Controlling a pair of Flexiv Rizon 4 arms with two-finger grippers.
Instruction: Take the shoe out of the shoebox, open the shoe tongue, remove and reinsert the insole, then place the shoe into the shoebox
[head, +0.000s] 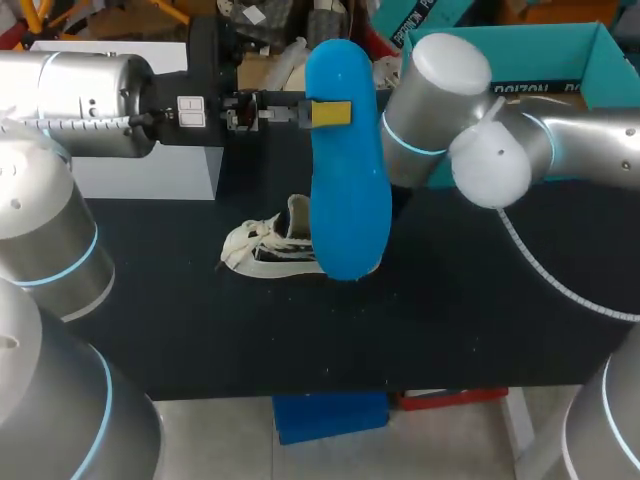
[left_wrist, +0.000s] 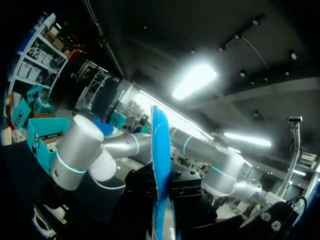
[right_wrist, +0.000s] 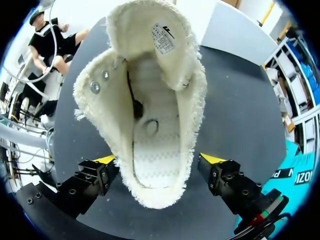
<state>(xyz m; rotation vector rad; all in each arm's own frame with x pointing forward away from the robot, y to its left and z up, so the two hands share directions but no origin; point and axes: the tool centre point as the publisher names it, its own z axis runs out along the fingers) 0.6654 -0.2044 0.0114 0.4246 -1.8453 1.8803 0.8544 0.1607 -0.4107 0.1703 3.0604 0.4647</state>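
Insole out, and your left fingers (head: 330, 112) had the blue insole (head: 345, 190) clamped flat between them, hanging upright high above the shoe (right_wrist: 150, 125) on the worktop (head: 480, 300). Your right fingers (right_wrist: 214, 160) stood wide at the heel, not pressing its sides, tongue (right_wrist: 160, 35) folded open. Reinsertion was the step in hand — next, you'd have needed to tip the insole's lower end into that opening.

White block lettering runs along the wall of the teal shoebox (head: 545, 62) at the far right. My right arm (head: 580, 140) hides part of it, but I can read the word POIZON. Inside the shoe tongue (right_wrist: 150, 20) sits a small white label (right_wrist: 164, 38) with dark print too fine to read, and a white sticker (head: 191, 111) on my left arm (head: 90, 90) is just as illegible.
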